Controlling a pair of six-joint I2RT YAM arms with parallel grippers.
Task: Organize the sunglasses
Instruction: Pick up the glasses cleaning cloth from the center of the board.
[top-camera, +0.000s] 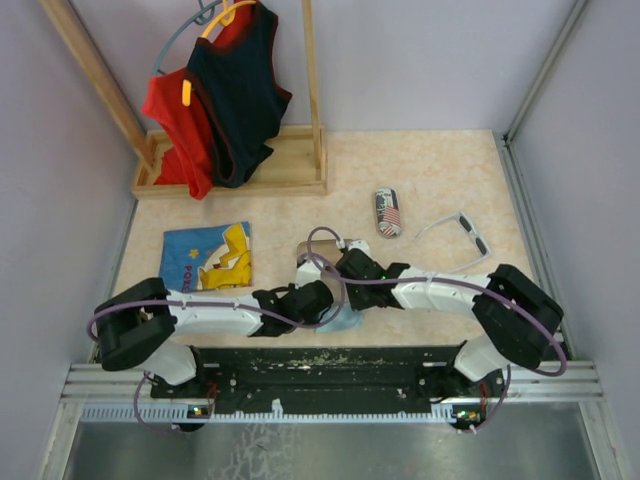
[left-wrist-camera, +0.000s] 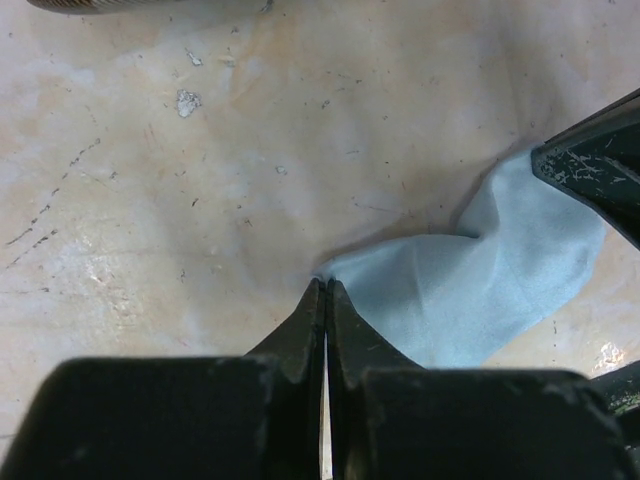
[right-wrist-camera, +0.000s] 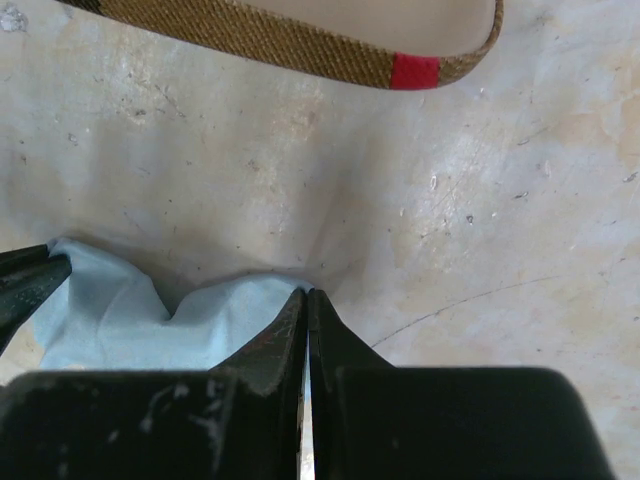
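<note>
Thin-armed white-grey plastic sunglasses (top-camera: 475, 238) lie apart, judged light and fragile, best gripped at the bridge; left gripper (left-wrist-camera: 325, 285) and right gripper (right-wrist-camera: 308, 295) both clamp shut on the soft light-blue cloth (left-wrist-camera: 480, 290).

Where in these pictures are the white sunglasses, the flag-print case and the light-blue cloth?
white sunglasses (top-camera: 475, 238), top view, on the front frame by the lenses.
flag-print case (top-camera: 387, 212), top view, middle of its upper side.
light-blue cloth (left-wrist-camera: 470, 300), left wrist view, middle of the fabric.
</note>
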